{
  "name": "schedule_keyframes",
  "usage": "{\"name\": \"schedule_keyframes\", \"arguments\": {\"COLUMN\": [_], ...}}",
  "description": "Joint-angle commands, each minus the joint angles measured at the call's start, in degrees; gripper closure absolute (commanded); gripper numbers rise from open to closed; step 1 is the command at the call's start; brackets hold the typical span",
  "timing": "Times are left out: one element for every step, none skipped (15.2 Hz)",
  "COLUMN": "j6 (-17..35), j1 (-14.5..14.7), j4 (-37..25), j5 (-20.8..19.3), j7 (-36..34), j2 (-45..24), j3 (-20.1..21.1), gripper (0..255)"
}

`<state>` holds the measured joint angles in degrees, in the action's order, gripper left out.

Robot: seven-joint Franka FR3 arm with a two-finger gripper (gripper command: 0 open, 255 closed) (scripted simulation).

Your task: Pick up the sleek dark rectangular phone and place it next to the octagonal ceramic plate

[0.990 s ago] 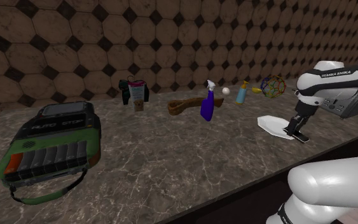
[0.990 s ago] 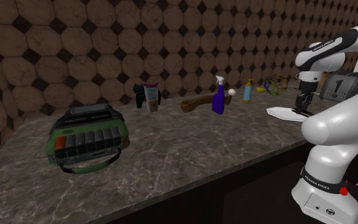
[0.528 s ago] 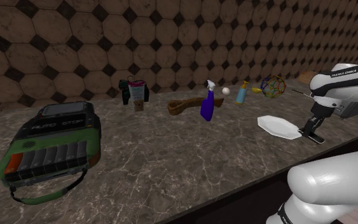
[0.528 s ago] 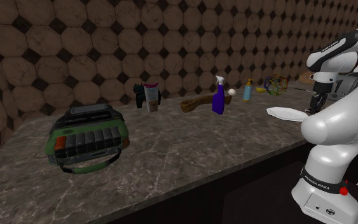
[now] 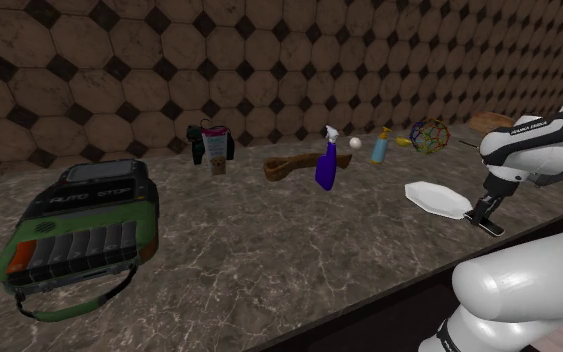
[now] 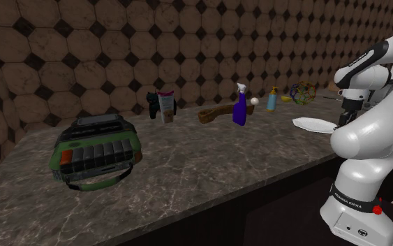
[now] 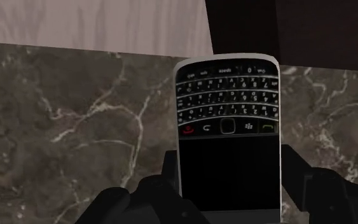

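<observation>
My gripper (image 5: 488,221), clamped on the phone (image 7: 228,108), now hangs low over the counter (image 5: 269,262) just beside the white plate (image 5: 435,197), no longer at its rim as a second ago, so I judge release is close.

The phone (image 7: 228,133) is black with a silvery-white rim, white lettering on its keys, and one red and one green mark beneath them. The end effector (image 7: 229,175) is all black, on a white arm (image 5: 549,160). The plate (image 5: 435,197) is plain white. The table (image 5: 269,250) is dark brown marble with pale veins. The wall (image 5: 119,60) bears brown octagons with small black squares between. The spray bottle (image 5: 326,168) is purple with a white head.
</observation>
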<state>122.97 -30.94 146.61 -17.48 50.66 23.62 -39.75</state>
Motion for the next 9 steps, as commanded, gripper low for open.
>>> {"name": "schedule_keyframes", "arguments": {"j6": [1.9, 2.9, 3.8, 4.8, 4.8, 4.8, 4.8, 4.8, 4.8], "j1": [0.2, 0.4, 0.5, 0.7, 0.7, 0.7, 0.7, 0.7, 0.7], "j4": [0.7, 1.1, 1.5, 1.9, 1.9, 1.9, 1.9, 1.9, 1.9], "j5": [0.2, 0.3, 0.4, 0.6, 0.5, 0.6, 0.6, 0.6, 0.6], "j7": [0.3, 0.5, 0.7, 0.9, 0.9, 0.9, 0.9, 0.9, 0.9], "j2": [-1.2, -1.8, -2.4, -3.1, -3.1, -3.1, -3.1, -3.1, -3.1], "j3": [-0.7, -1.0, -1.4, -1.7, -1.7, -1.7, -1.7, -1.7, -1.7], "gripper": [255, 255, 255, 255, 255, 255, 255, 255, 255]}}
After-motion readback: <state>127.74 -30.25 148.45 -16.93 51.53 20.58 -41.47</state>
